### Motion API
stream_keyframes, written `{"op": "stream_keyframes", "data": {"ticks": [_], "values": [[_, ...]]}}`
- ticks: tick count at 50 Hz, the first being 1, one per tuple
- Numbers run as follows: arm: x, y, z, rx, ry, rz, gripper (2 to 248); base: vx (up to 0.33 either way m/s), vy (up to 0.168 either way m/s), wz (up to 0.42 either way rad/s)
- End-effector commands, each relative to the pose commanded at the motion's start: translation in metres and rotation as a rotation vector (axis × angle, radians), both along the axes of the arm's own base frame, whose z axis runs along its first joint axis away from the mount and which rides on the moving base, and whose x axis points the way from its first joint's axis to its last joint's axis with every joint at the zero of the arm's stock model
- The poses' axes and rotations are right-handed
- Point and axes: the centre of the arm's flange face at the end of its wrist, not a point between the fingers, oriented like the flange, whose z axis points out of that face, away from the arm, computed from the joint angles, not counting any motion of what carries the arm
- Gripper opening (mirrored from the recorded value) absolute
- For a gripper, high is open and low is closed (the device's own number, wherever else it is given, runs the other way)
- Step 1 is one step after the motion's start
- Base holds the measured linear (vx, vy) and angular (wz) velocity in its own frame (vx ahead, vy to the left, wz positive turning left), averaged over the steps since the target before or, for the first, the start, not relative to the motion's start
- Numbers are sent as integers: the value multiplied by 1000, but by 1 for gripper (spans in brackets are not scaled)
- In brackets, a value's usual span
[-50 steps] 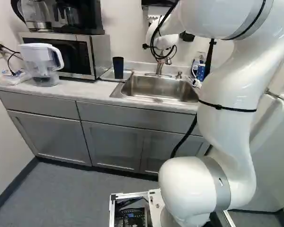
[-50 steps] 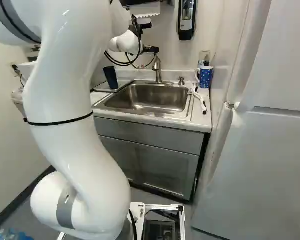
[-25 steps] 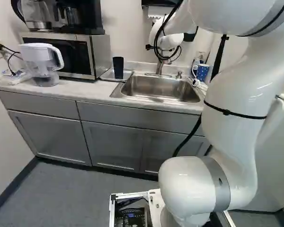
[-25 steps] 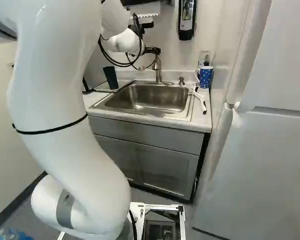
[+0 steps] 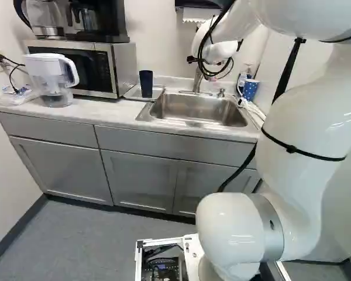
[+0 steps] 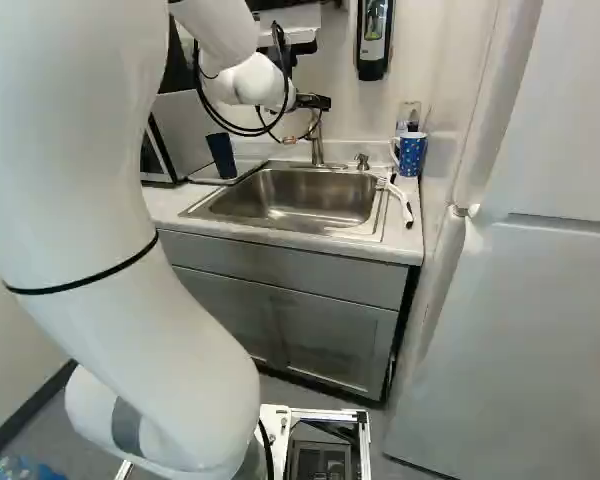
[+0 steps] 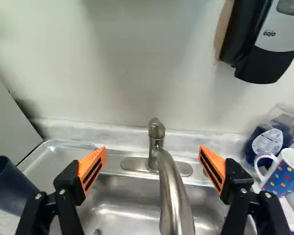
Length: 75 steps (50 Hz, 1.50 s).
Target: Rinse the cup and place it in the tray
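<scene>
Here's the end effector [image 6: 316, 102] up over the back of the sink [image 5: 193, 110], fingers spread wide and nothing gripped. In the wrist view the faucet [image 7: 174, 196] rises between the orange pads [image 7: 92, 169], with a visible gap on either side. The dark blue cup [image 5: 146, 84] is on the tray [image 7: 54, 147], beside the sink's rim, and the microwave [image 5: 124, 67] closes in that tray's far side. Over on the sink's other side, the polka-dot mug [image 6: 411, 154] stands near the wall, a white-handled brush [image 6: 402, 200] lies along the rim, and the refrigerator [image 6: 510, 330] rises just beyond the bench [image 6: 405, 240]. Between those two sides, the basin opens broad, close to the bench's front edge.
</scene>
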Motion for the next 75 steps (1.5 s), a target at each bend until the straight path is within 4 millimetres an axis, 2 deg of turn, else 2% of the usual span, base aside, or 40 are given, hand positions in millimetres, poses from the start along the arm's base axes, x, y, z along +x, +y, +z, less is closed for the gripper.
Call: {"op": "stream_keyframes", "data": {"ticks": [17,35,75], "values": [[-30,-16,-5,10,61,-35,247,0,0,0],[-62,-23,-19,39,225,-55,247,0,0,0],[-85,-18,-47,112,639,-40,247,0,0,0]]}}
